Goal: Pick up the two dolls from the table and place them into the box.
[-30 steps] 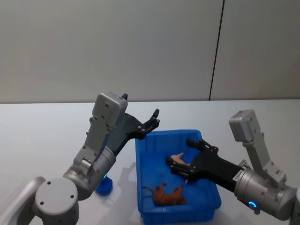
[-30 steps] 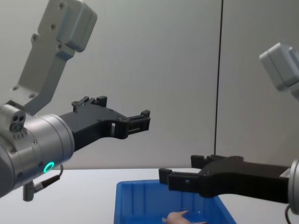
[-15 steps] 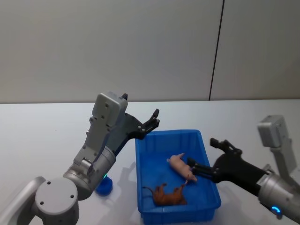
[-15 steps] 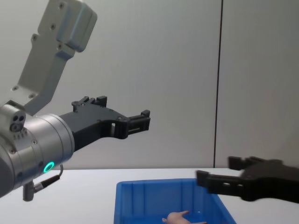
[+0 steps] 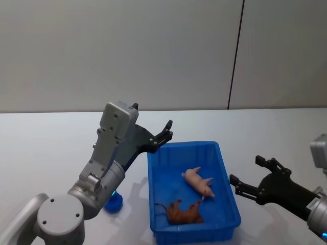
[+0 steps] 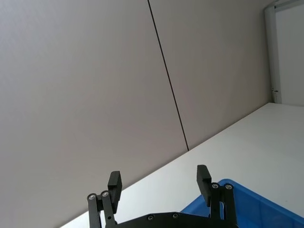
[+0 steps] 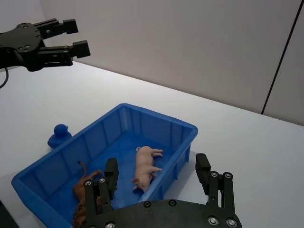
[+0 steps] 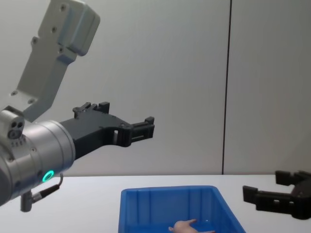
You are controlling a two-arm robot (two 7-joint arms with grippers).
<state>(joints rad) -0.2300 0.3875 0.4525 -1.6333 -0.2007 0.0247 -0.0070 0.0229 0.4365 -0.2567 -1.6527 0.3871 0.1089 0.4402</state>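
Observation:
The pale pink doll (image 5: 198,180) lies on its side on the floor of the blue box (image 5: 225,176); it also shows as the pink doll (image 7: 146,166) in the right wrist view and the pink doll (image 8: 184,225) in the chest view. The dark blue doll (image 5: 113,202) stands on the white table (image 5: 46,148) just left of the box, partly hidden by my left arm; it is the blue doll (image 7: 59,134) in the right wrist view. My right gripper (image 5: 247,171) is open and empty, to the right of the box. My left gripper (image 5: 167,131) hangs open above the box's far left corner.
A brown toy animal (image 5: 184,212) lies in the box's near end. The box rim (image 7: 156,116) is thick, with tall ribbed walls. A grey wall stands behind the table. White tabletop stretches left, right and behind the box.
My right gripper has pulled back from over the box to its right side, open, leaving the pink doll lying in the box. The left arm has barely moved.

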